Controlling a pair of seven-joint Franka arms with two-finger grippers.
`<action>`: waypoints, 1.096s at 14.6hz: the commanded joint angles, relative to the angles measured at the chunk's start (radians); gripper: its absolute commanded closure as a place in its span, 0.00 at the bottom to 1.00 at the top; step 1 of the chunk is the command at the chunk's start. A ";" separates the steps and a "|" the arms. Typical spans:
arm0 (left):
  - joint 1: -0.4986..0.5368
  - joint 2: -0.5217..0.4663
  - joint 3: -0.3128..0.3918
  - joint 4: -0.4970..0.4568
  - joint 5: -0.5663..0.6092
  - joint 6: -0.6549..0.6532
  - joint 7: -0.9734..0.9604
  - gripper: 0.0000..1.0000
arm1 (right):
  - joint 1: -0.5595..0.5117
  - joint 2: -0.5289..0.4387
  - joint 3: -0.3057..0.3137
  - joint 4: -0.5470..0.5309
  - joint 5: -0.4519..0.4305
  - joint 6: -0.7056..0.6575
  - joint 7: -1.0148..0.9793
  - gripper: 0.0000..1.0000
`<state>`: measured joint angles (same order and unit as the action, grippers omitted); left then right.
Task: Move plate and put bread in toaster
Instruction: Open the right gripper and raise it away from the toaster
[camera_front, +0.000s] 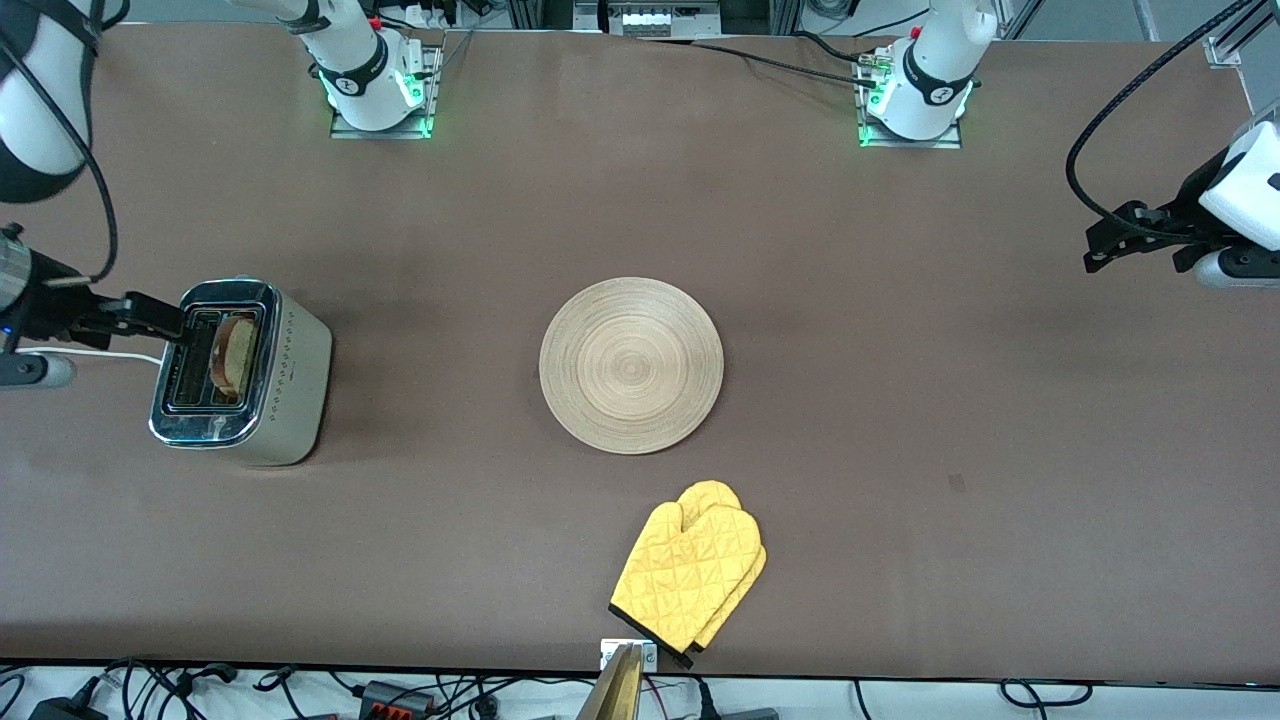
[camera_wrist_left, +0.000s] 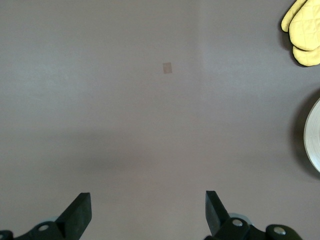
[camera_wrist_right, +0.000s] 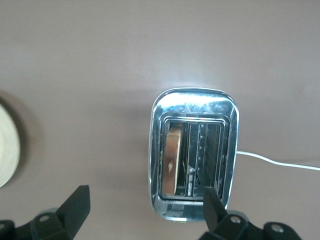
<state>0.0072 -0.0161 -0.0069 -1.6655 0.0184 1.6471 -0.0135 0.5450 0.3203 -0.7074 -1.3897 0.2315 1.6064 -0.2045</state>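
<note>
Front view: round, flat, light tan wooden plate (camera_front: 631, 365) with concentric ring grain lies at table centre, nothing on it. At 9 o'clock from it, toward the right arm's end, stands the boxy toaster (camera_front: 243, 372), beige sides, polished chrome top, 2 slots, a row of small dots along 1 side. A squarish bread slice (camera_front: 232, 355), pale crumb with brown crust, stands on edge in the slot nearer the plate. A white cord (camera_front: 125, 354) leaves the toaster away from the plate. At 5 o'clock from the plate, nearer the front camera, lie two yellow quilted fabric oven mitts, one on top of the other, with dark cuff edging.

Right gripper (camera_wrist_right: 144, 204) hangs over the toaster's edge, black fingers spread, holding nothing. Left gripper (camera_wrist_left: 148, 209) waits over bare surface toward the left arm's end, fingers spread, holding nothing.

Surface: matte brown table covering (camera_front: 900, 400), smooth, with 1 small darker rectangular patch (camera_front: 956, 484). Cables run along the table's edges.
</note>
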 joint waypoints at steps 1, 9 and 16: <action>-0.003 -0.004 0.005 0.000 -0.011 -0.007 0.018 0.00 | -0.008 0.009 0.000 0.078 0.023 -0.071 -0.012 0.00; -0.001 -0.004 0.004 0.000 -0.011 -0.007 0.018 0.00 | -0.383 0.002 0.411 0.219 -0.009 -0.202 -0.007 0.00; -0.003 -0.004 0.004 0.000 -0.011 -0.007 0.018 0.00 | -0.697 -0.055 0.781 0.184 -0.150 -0.201 -0.004 0.00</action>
<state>0.0073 -0.0161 -0.0069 -1.6655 0.0184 1.6471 -0.0135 -0.0870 0.3081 0.0022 -1.1636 0.1004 1.4157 -0.2088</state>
